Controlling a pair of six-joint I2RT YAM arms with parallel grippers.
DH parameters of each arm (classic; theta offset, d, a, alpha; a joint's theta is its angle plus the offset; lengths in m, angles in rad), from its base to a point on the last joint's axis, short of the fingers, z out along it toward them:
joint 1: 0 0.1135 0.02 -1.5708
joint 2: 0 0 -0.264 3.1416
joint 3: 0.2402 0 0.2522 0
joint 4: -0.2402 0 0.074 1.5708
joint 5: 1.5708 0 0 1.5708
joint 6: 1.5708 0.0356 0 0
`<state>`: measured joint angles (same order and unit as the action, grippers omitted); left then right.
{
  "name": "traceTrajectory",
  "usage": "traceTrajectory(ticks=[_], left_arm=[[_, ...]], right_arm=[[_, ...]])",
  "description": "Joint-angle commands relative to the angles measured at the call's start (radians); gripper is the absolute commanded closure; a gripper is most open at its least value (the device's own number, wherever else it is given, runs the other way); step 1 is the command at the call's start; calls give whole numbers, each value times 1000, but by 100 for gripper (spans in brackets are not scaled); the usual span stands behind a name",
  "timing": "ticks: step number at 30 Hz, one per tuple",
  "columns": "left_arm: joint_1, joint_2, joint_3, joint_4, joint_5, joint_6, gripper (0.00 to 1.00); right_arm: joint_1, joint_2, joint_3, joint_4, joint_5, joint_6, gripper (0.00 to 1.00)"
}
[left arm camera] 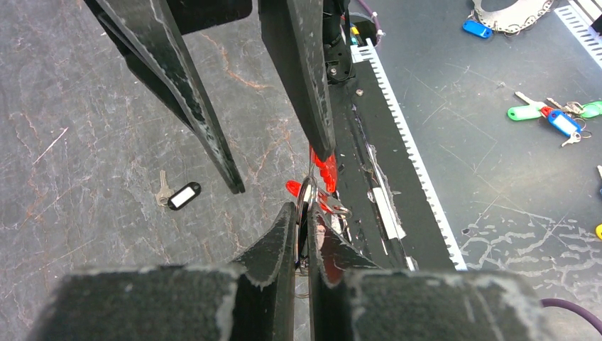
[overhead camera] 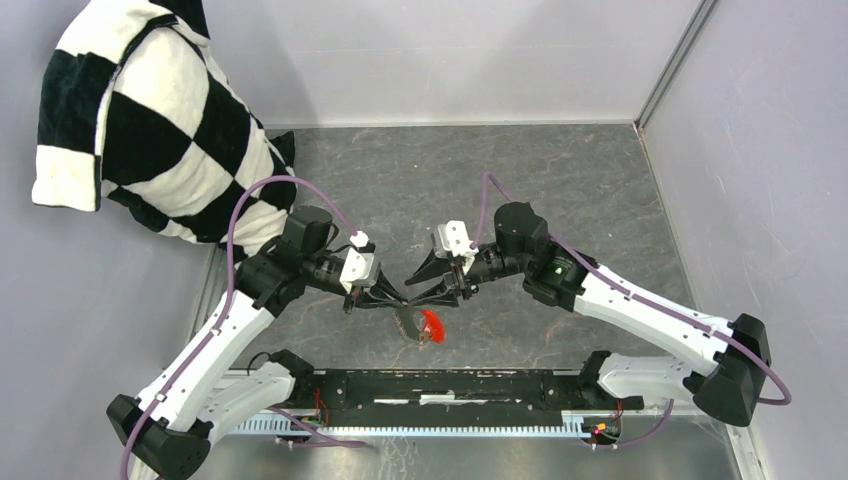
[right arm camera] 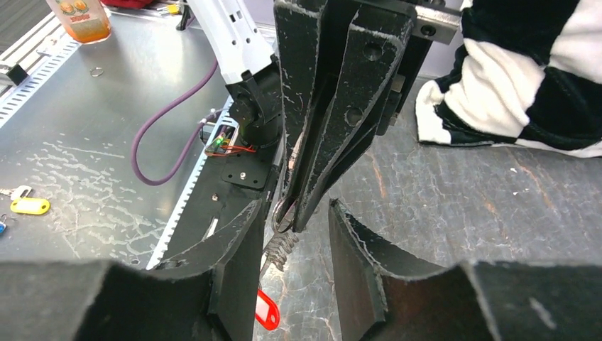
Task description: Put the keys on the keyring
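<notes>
The keyring [left arm camera: 306, 193], a thin silvery ring, stands on edge between the tips of my left gripper [left arm camera: 303, 209], which is shut on it. A short chain [right arm camera: 282, 249] and the long red fob [right arm camera: 267, 310] hang from it well above the table. A small red head [left arm camera: 293, 188] and a silvery blade [left arm camera: 334, 206] sit at the ring; whether that key is threaded on it I cannot tell. The black-headed key [left arm camera: 183, 195] lies flat on the table further back. My right gripper [right arm camera: 304, 206] is open, its fingers either side of the left gripper's tips [overhead camera: 415, 297].
A black-and-white checkered cloth [overhead camera: 150, 120] fills the back left corner. The black base rail [overhead camera: 450, 385] runs along the near edge. Beyond it, on the metal bench, lie blue [left arm camera: 477, 28], green [left arm camera: 524, 112] and yellow [right arm camera: 30, 206] key tags and an orange bottle [right arm camera: 78, 18].
</notes>
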<state>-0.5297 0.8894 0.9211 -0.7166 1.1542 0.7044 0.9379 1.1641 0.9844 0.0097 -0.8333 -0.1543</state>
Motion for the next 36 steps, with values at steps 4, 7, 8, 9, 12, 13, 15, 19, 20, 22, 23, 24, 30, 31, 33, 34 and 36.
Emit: traceTrajectory(ticks=[4, 7, 8, 9, 12, 13, 15, 19, 20, 22, 23, 24, 30, 31, 33, 34, 36], left_arm=[[-1, -8, 32, 11, 14, 41, 98], [-1, -9, 33, 11, 15, 42, 98], [-1, -10, 34, 11, 13, 41, 98], [-1, -10, 35, 10, 13, 41, 98], [-2, -11, 35, 11, 11, 40, 98], [-1, -10, 35, 10, 10, 42, 98], [-1, -12, 31, 10, 6, 42, 98], [-1, -20, 16, -23, -42, 89, 66], [-1, -21, 16, -58, -57, 141, 56], [-1, -21, 11, -128, -98, 244, 41], [-1, -21, 8, -154, -117, 286, 36], [-1, -23, 6, -169, -137, 310, 32], [-1, -76, -11, -142, -189, 343, 27], [-1, -84, -19, -119, -189, 320, 27], [-1, -100, -25, -62, -169, 264, 28], [-2, -104, -26, -42, -154, 248, 29], [-2, -104, -30, -8, -128, 192, 32]], right_arm=[[13, 38, 11, -20, 14, -5, 61], [13, 40, 10, -40, 20, -7, 62], [13, 40, 8, -40, 20, -7, 63], [13, 42, 8, -43, 20, -7, 65], [13, 48, 12, -49, 12, -8, 75], [13, 51, 16, -52, 9, -8, 81], [13, 54, 23, -58, 5, -11, 91], [13, 43, 30, -70, 21, -15, 100], [14, 41, 35, -86, 29, -21, 100], [13, 41, 49, -128, 56, -40, 100], [14, 42, 59, -162, 69, -53, 100], [13, 45, 69, -189, 83, -67, 100], [16, 38, 78, -247, 132, -87, 100], [17, 42, 84, -257, 134, -89, 100], [21, 56, 103, -283, 142, -93, 100], [23, 66, 116, -295, 147, -95, 99], [29, 79, 134, -316, 152, -96, 100]])
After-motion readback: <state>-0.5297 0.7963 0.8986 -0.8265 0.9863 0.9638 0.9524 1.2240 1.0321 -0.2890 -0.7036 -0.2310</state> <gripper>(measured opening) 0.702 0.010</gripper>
